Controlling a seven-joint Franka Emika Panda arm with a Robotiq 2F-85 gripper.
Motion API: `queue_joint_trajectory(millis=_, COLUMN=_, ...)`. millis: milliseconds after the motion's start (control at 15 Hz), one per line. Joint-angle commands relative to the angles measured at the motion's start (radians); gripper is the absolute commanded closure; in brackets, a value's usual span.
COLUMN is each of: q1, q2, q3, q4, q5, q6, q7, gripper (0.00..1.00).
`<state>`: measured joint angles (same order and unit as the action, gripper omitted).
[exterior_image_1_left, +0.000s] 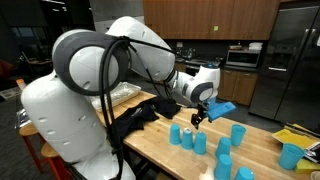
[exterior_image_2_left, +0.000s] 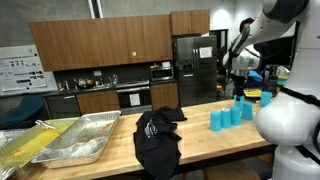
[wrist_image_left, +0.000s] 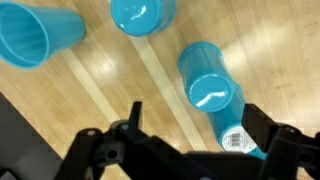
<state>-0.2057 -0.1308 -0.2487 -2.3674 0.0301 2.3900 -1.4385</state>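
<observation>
My gripper (exterior_image_1_left: 198, 117) hangs open, with nothing between its fingers, just above a wooden table (exterior_image_1_left: 165, 155) that carries several blue plastic cups. In the wrist view the gripper (wrist_image_left: 191, 106) has its black fingers (wrist_image_left: 134, 112) on either side of one blue cup (wrist_image_left: 210, 78). A second cup with a barcode label (wrist_image_left: 237, 139) lies right beside the other finger, partly hidden by it. Two more cups sit further off (wrist_image_left: 40, 35) (wrist_image_left: 143, 14). In both exterior views a row of cups (exterior_image_1_left: 187, 139) (exterior_image_2_left: 226, 117) stands near the gripper (exterior_image_2_left: 238, 85).
A black cloth (exterior_image_1_left: 140, 118) (exterior_image_2_left: 157, 138) lies crumpled on the table beside the cups. Foil trays (exterior_image_2_left: 70, 140) sit at the table's far end. A blue object (exterior_image_1_left: 222, 108) is fixed to the gripper, and yellow items (exterior_image_1_left: 296, 138) sit at the table's other end. Kitchen cabinets and a fridge (exterior_image_2_left: 192, 68) stand behind.
</observation>
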Motion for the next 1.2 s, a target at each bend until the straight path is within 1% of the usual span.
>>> queue_joint_trajectory(millis=0, q1=0.030, q2=-0.076, q3=0.015, q4=-0.056, q5=0.011, q6=-0.031, q7=0.021, gripper=0.00)
queue_joint_trajectory(millis=200, q1=0.043, q2=-0.082, q3=0.021, q4=-0.073, q5=0.000, q6=-0.042, q7=0.053, gripper=0.00)
queue_joint_trajectory(millis=467, q1=0.040, q2=-0.073, q3=0.019, q4=-0.098, q5=-0.014, q6=-0.015, q7=0.093, gripper=0.00)
queue_joint_trajectory(millis=1133, q1=0.032, q2=-0.046, q3=0.011, q4=-0.131, q5=-0.044, q6=0.037, q7=0.107, gripper=0.00)
